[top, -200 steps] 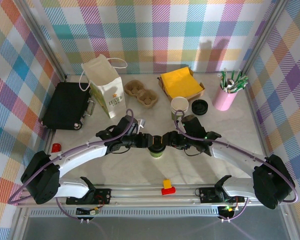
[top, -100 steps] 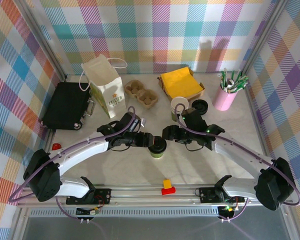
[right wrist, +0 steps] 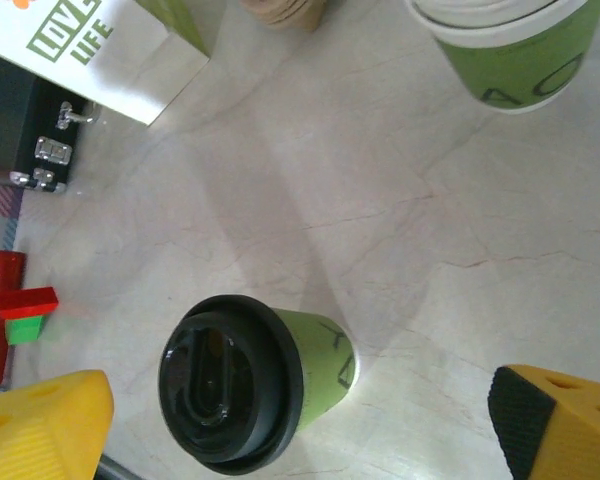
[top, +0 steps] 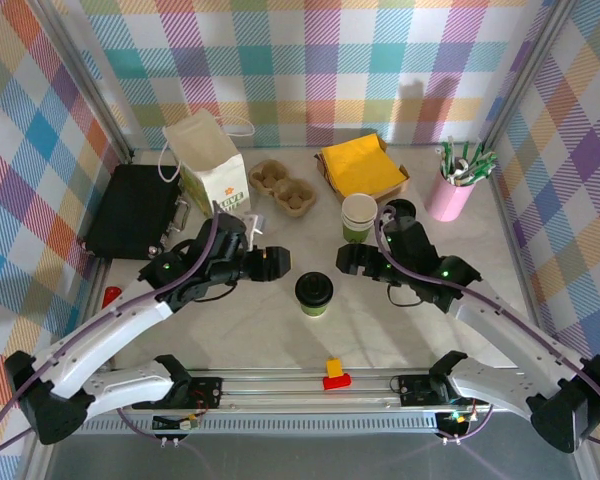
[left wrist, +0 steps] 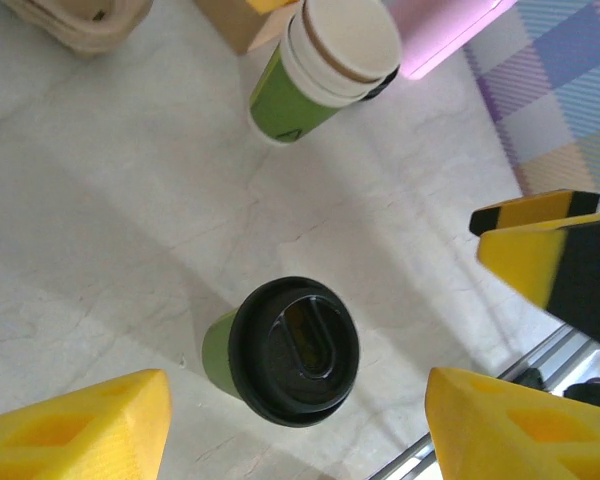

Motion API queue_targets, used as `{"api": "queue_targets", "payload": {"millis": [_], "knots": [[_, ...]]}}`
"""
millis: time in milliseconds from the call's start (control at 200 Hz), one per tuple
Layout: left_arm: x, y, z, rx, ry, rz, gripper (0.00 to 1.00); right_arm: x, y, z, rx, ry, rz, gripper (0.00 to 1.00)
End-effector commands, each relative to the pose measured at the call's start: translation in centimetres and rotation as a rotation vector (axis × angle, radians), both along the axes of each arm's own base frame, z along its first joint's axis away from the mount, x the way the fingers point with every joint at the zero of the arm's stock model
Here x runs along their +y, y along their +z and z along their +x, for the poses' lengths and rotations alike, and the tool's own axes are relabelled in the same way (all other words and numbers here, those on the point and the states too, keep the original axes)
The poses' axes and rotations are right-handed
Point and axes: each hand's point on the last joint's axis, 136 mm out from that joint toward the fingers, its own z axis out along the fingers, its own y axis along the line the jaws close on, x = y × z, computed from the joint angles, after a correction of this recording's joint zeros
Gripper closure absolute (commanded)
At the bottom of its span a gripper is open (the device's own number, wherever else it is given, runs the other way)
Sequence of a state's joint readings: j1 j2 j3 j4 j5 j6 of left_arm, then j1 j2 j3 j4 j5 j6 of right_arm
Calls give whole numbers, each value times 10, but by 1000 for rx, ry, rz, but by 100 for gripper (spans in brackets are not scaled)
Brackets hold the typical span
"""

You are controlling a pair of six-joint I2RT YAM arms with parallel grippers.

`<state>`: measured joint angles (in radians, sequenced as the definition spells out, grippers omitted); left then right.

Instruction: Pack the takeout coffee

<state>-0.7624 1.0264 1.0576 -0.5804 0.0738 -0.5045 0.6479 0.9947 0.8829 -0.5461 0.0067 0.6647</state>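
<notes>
Pale marble-look table (top: 280, 330); on it a lidded coffee cup (top: 314, 293), stacked cups (top: 359, 217); white bag (top: 212, 170), black case (top: 132, 210), cardboard carrier (top: 282, 186), pink tumbler (top: 450, 192).

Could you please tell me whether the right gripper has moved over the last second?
Yes. The right gripper has drawn back to the right, away from the black-lidded cup, which stands where it stood.

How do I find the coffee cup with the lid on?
On the pale table, look in the open middle, nearer the front. The takeout coffee stands there alone, a small green cup. Its black lid sets it apart from the lidless cup stack behind it.
</notes>
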Motion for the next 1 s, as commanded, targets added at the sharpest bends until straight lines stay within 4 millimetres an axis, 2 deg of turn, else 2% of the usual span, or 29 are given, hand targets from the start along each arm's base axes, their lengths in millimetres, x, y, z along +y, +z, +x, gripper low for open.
{"api": "queue_targets", "payload": {"millis": [0,60,170,270,400,575,880,995], "knots": [[10,18,0,-30,28,0,33,-5,14,-4,-20,9,-19,1],[15,26,-2,-53,34,0,33,-3,16,-10,-7,37,-10,1],[22,35,-6,-89,35,4,33,-12,10,-15,8,-14,24,1],[26,36,-9,-97,28,10,32,-6,17,-21,-24,32,73,1],[35,31,-10,-94,52,46,31,-9,14,-25,50,36,16,1],[65,22,-4,-108,179,134,25,16,12,-29,180,119,-27,1],[117,12,-6,-151,364,261,16,59,22,-33,168,186,-174,1],[135,8,-10,-158,425,294,11,67,21,-35,175,187,-259,1]]}}
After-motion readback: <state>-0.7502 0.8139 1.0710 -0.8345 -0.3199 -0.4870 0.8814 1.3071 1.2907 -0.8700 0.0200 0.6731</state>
